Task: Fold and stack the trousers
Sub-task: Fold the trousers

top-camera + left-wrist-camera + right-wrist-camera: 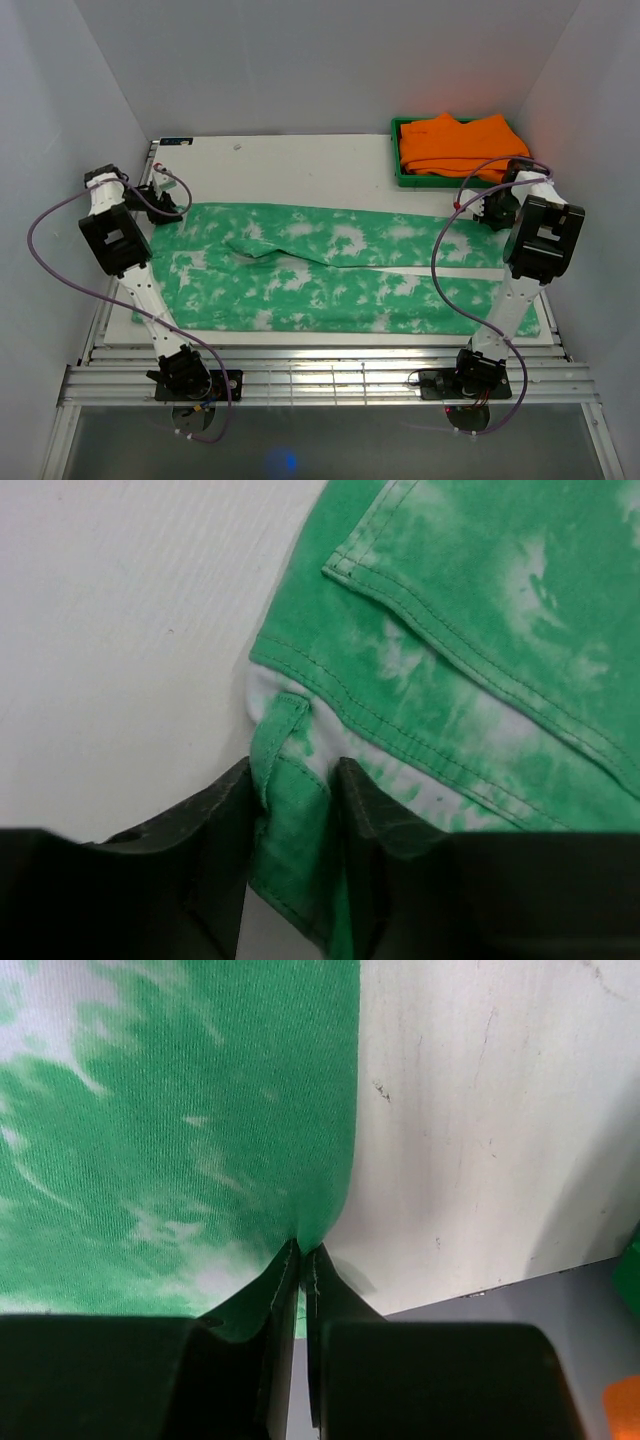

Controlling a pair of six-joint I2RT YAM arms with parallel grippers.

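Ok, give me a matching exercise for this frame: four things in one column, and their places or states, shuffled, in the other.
Things:
1. trousers
2. orange clothes
3. left gripper
4. right gripper

Places or states:
A. in the green bin, far right corner
B. pinched shut on a cloth edge
C. spread out across the table
D. jaws either side of a cloth corner

Pairs: 1-C, 2-A, 3-D, 4-B
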